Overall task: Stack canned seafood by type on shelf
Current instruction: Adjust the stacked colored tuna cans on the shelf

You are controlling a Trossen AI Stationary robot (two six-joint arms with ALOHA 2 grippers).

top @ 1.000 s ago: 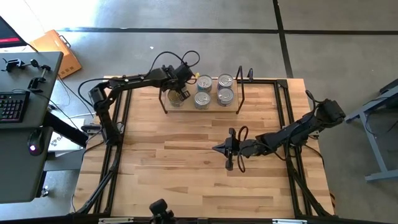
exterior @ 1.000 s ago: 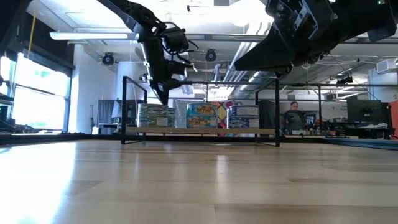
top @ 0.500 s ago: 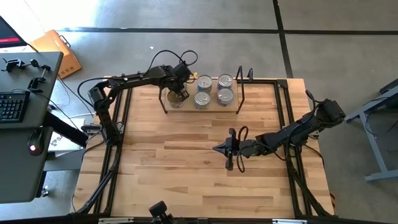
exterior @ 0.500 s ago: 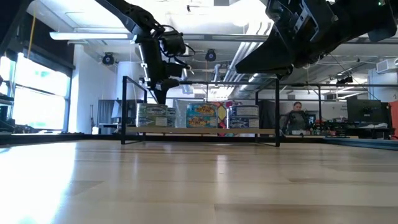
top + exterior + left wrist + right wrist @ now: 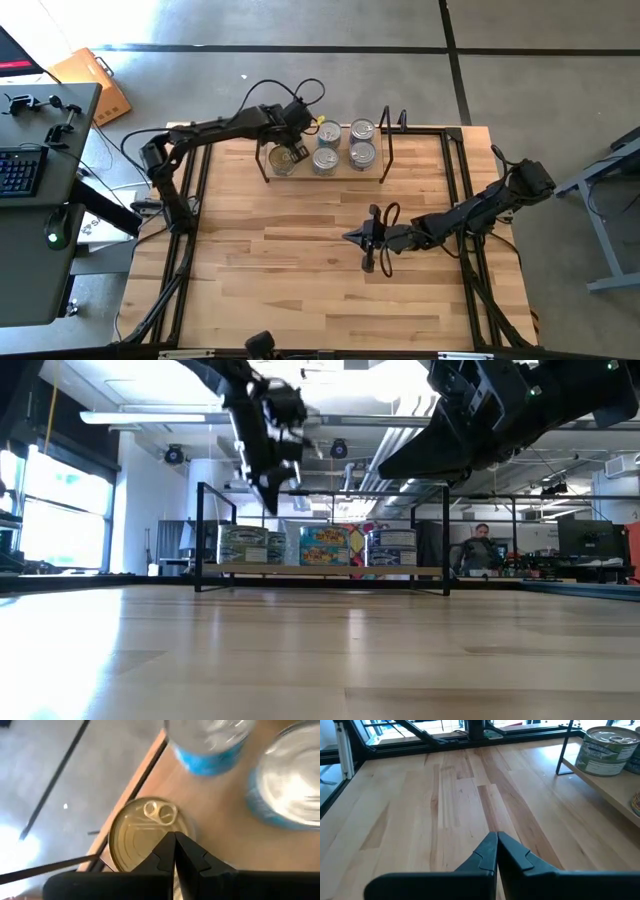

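Six tins sit on the shelf (image 5: 372,170) at the far edge of the tabletop (image 5: 300,270). Leftmost, two gold tins (image 5: 284,158); left gripper (image 5: 297,153) hangs just above them, fingers (image 5: 172,852) closed and empty, likely clearing off after a placement. Silver tins (image 5: 327,159) paired beside them, so types appear grouped. Right gripper (image 5: 350,238) waits low over mid-tabletop, fingers (image 5: 496,851) pressed together, holding nothing. Tin rows appear single height.
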